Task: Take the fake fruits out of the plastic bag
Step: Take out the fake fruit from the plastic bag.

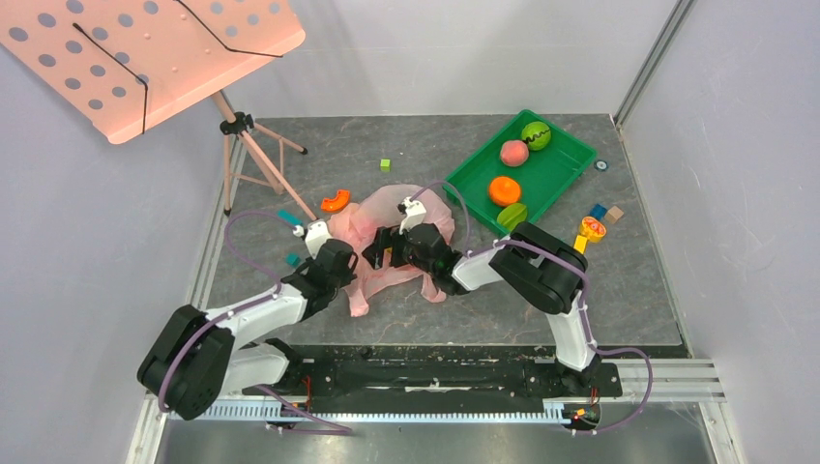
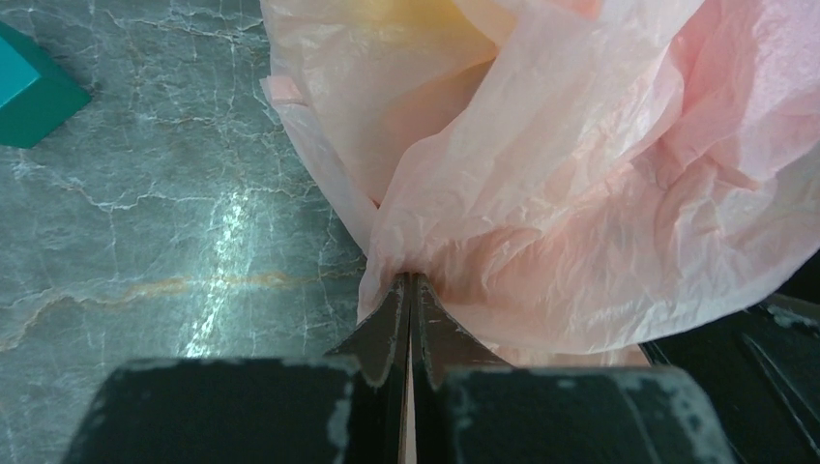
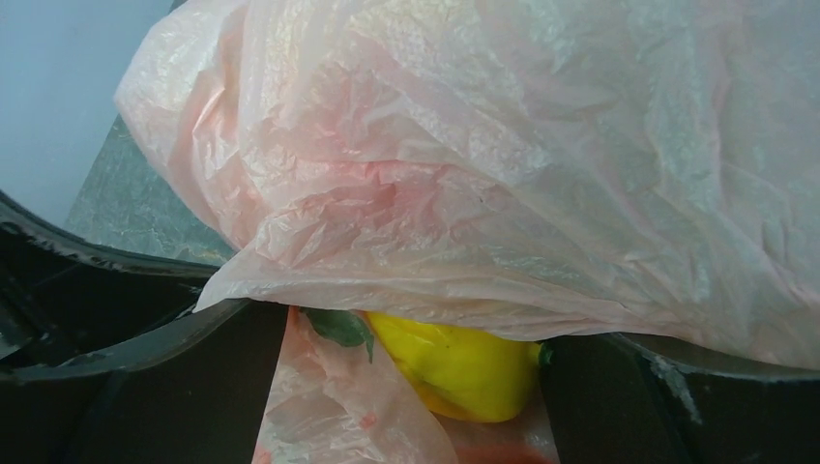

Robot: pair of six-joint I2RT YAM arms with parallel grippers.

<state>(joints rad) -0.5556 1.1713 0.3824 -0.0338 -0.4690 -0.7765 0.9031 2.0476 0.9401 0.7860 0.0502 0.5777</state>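
Observation:
The pink plastic bag (image 1: 392, 227) lies crumpled in the middle of the table. My left gripper (image 1: 340, 263) is shut on a pinched fold of the bag's left edge (image 2: 410, 280), just above the table. My right gripper (image 1: 385, 251) is inside the bag's mouth, jaws wide apart. A yellow mango (image 3: 459, 367) with a green leaf lies between its fingers, under the bag film (image 3: 503, 174). The mango touches the right finger, and a fold of bag lies between it and the left finger. A yellow shape shows through the bag (image 2: 406, 14) in the left wrist view. Other fruits in the bag are hidden.
A green tray (image 1: 559, 162) at the back right holds a green ball (image 1: 536, 134), a pink peach (image 1: 513, 153), an orange fruit (image 1: 504, 190) and a green fruit (image 1: 512, 215). A music stand (image 1: 145, 58) stands at the back left. Small blocks (image 1: 292, 259) and an orange piece (image 1: 335, 200) lie around the bag.

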